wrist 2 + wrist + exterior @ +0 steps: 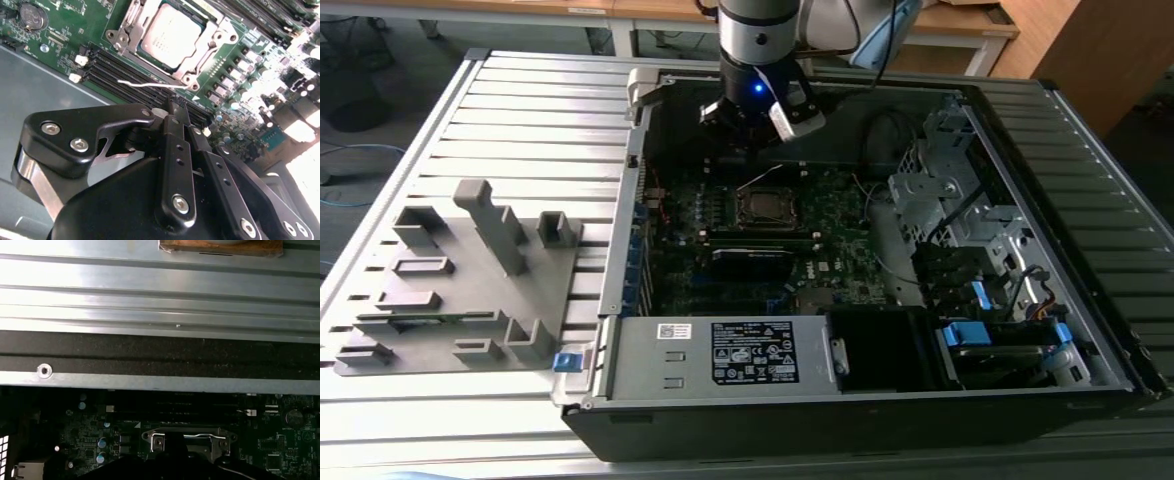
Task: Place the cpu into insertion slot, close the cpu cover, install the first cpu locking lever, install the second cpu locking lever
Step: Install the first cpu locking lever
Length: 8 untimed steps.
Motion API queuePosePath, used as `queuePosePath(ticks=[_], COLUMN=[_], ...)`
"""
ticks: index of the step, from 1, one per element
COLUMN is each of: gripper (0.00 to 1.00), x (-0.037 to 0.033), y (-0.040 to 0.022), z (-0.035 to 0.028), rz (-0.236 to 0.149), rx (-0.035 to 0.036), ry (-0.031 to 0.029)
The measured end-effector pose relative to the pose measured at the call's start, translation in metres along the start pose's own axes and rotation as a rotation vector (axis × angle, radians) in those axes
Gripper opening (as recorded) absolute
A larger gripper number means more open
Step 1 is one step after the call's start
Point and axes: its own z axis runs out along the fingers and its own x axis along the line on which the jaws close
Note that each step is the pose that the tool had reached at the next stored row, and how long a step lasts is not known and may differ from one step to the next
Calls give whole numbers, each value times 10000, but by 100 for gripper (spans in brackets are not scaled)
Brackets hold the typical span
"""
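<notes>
— Where does the cpu (170,34) sit, measured from the end effector (176,102)?

— In the second wrist view it lies in its socket on the motherboard (60,50), beyond the fingertips and apart from them. A bank of memory slots (125,75) runs between the two. The exterior view has the end effector hanging over the open computer case (627,395), toward the far edge of the board, with the cpu (762,205) nearer the camera.

— Is the end effector grasping anything?

— No. Its black fingers are clenched together, with nothing seen between them.

— And the cpu cover (210,45)?

— Down flat around the chip: a thin silvery frame, its square opening showing the dull grey metal top.

— Anything close to the fingertips?

— A locking lever (150,84), a thin pale wire rod, runs across just beyond them. I cannot tell whether they touch it.

— Textures?

— Green printed board, ribbed black slots, matte bolted fingers. The case stands on a counter (520,110) of slatted grey metal.
</notes>
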Motion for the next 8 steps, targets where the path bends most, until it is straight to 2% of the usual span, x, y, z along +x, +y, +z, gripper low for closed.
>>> queuePosePath(ticks=[3, 8], gripper=[11, 11], x=[2, 2], y=[-5, -5], z=[24, 26], rz=[-12, -12], rx=[0, 1], ry=[-105, -106])
